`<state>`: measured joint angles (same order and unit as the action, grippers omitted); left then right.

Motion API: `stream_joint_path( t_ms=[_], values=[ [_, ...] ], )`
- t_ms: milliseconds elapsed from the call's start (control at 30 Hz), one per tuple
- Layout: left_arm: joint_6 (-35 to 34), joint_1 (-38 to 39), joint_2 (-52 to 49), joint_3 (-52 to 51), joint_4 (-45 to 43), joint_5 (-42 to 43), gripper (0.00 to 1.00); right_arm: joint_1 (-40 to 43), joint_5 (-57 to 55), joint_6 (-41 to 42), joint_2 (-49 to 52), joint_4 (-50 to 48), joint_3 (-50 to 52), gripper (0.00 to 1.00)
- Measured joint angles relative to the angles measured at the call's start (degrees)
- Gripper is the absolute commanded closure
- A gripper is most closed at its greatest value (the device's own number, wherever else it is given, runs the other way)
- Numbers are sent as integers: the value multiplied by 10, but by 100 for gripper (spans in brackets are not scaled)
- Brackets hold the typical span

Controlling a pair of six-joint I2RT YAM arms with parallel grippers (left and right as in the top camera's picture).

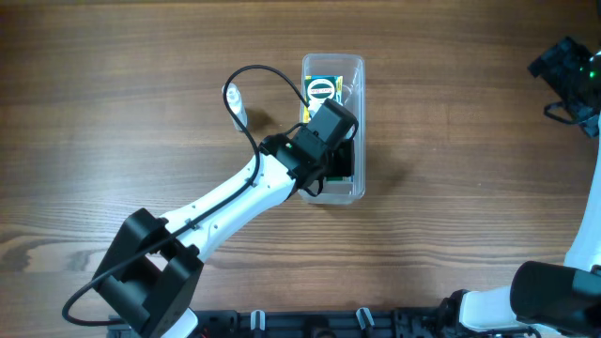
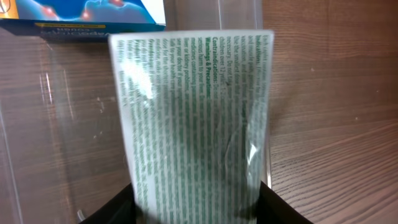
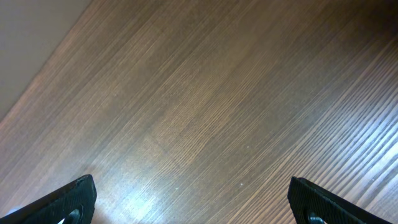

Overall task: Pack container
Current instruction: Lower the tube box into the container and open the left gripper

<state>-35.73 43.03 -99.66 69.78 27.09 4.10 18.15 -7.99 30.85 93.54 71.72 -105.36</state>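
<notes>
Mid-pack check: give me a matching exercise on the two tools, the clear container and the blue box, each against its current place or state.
Column A
1. left tool
2. right tool
3. clear container
4. blue box

Column B
a. open, over the bare wooden table
b. mid-table, beneath the left tool
c. opening around the green-print box
d. at the container's far end

Pairs: 1-c, 2-a, 3-b, 4-d
</notes>
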Motion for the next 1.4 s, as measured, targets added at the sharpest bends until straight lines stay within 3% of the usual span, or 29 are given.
stream_joint_path(
  t_ms=[167,333,600,700,867,1000,1200,1400],
  values=[
    [-2,0,0,0,12,0,47,0,0,0,0,-1,0,0],
    [-2,0,0,0,12,0,51,0,0,0,0,-2,0,0],
    [9,0,0,3,5,0,39,0,0,0,0,-2,0,0],
    [41,0,0,40,46,-1,35,0,0,0,0,-2,0,0],
    [83,-12,25,145,188,-52,21,0,0,0,0,-3,0,0],
    [131,-85,91,175,237,-87,9,0,0,0,0,-4,0,0],
    [198,-256,110,178,254,-80,14,0,0,0,0,-4,0,0],
    [209,-334,57,178,273,-48,24,0,0,0,0,-4,0,0]
  ],
)
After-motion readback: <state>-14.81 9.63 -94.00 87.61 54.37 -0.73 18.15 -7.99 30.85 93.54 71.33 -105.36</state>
